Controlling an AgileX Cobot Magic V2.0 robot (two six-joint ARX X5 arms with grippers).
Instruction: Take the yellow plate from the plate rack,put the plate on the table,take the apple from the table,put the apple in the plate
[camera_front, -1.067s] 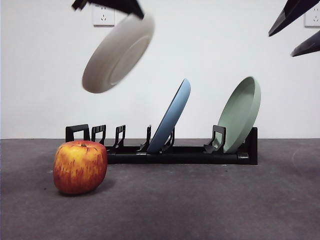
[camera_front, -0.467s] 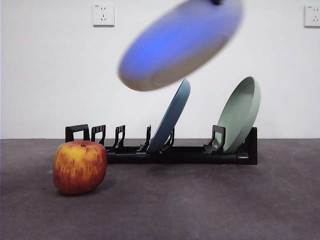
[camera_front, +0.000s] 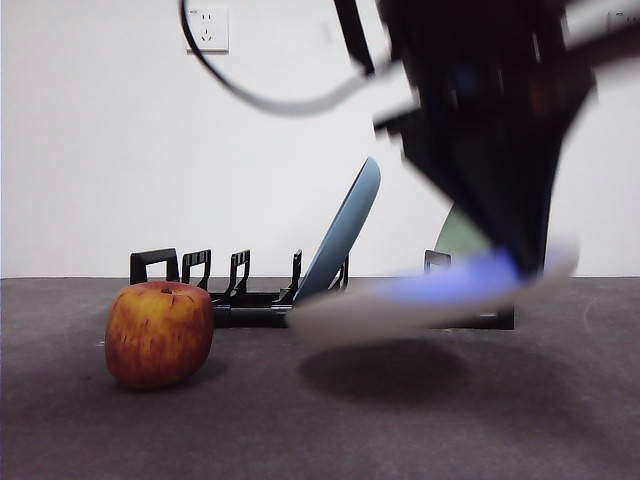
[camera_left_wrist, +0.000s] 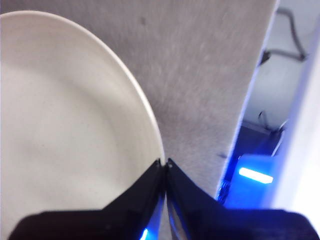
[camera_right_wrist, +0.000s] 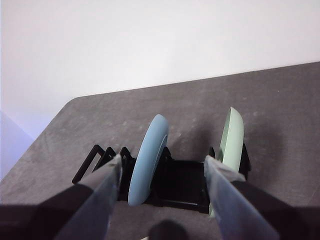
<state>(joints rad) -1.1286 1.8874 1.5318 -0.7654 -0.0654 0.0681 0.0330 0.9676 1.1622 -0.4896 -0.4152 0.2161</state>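
The yellow plate (camera_front: 420, 305), pale cream and motion-blurred, hangs nearly flat just above the table (camera_front: 320, 430), in front of the plate rack (camera_front: 250, 300). My left gripper (camera_front: 525, 262) comes down from above as a big dark mass and is shut on the plate's right rim. In the left wrist view the jaws (camera_left_wrist: 165, 163) pinch the yellow plate's (camera_left_wrist: 65, 125) edge over the table (camera_left_wrist: 210, 75). The apple (camera_front: 160, 333) rests on the table at the left, untouched. My right gripper (camera_right_wrist: 162, 161) is open and empty, hovering high above the plate rack (camera_right_wrist: 175, 185).
A blue plate (camera_front: 345, 235) leans in the rack's middle slots, and a pale green plate (camera_front: 462, 238) at its right end is mostly hidden behind the arm. Both show in the right wrist view: blue plate (camera_right_wrist: 147, 160), green plate (camera_right_wrist: 231, 137). A cable (camera_front: 270, 100) loops overhead.
The left arm has swung the yellow plate from high at upper left, over the rack, down and right to just above the table, flattening its tilt. The apple has not moved.
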